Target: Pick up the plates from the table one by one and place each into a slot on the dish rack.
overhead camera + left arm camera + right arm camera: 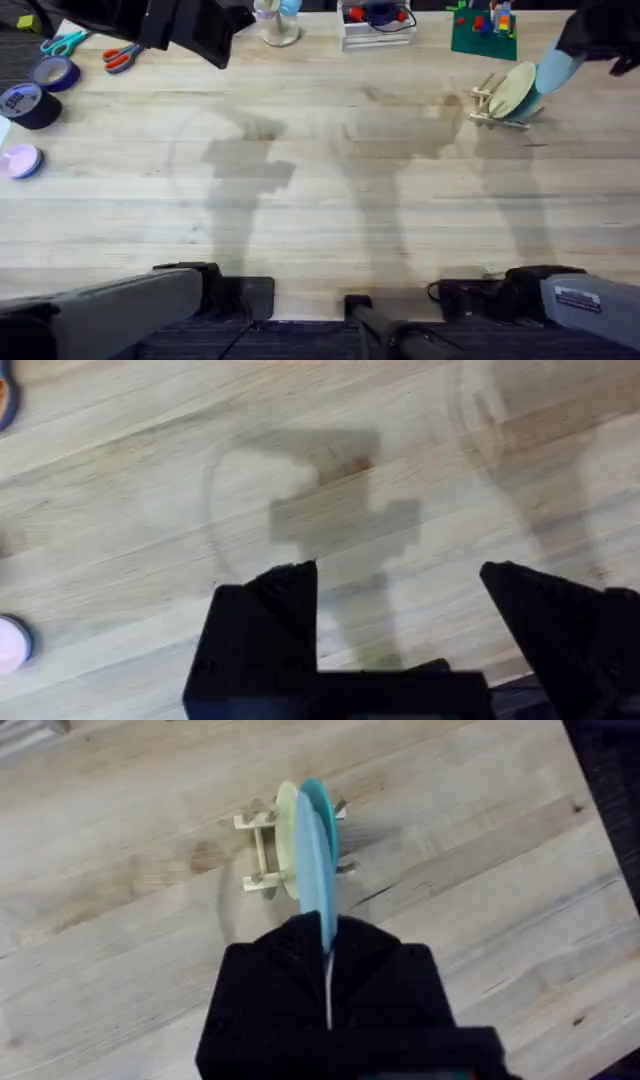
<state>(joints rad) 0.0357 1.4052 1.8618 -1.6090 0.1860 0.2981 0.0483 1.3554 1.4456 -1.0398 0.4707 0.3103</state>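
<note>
Step in hand: insertion of a plate into the rack (487,103), far right of the bench (320,200).

Right tool (327,952) was seen closed edge-on around a sky-blue plate (316,855), gripped at the rim with the plate held roughly upright. In the overhead view the same plate (556,70) was angled down toward the rack from the right, its lower edge at or just above the dowels. Whether it was already seated between dowels could not be told; the wrist view was blocked by the plate itself.

A pale cream plate (512,90) was already standing in the rack, leaning slightly. A teal edge (530,104) was seen just behind it; probably a third plate in a slot, but this was only partly visible. The blue plate was lined up just beside the cream one, near touching in the right wrist view.

Left tool (398,605) was held wide open and empty above bare bench, well apart from the rack. No loose plates were seen on the bench, so this was judged to be the last placement.

Next move, as judged:
- Plate to be lowered straight along its own plane into the free slot next to the cream plate.
- Tilt to be matched to the dowels so no neighbour is knocked over.
- Release only once the bottom edge is supported by the base; rack is light and could be shoved.
- Retreat upward, not sideways.
</note>
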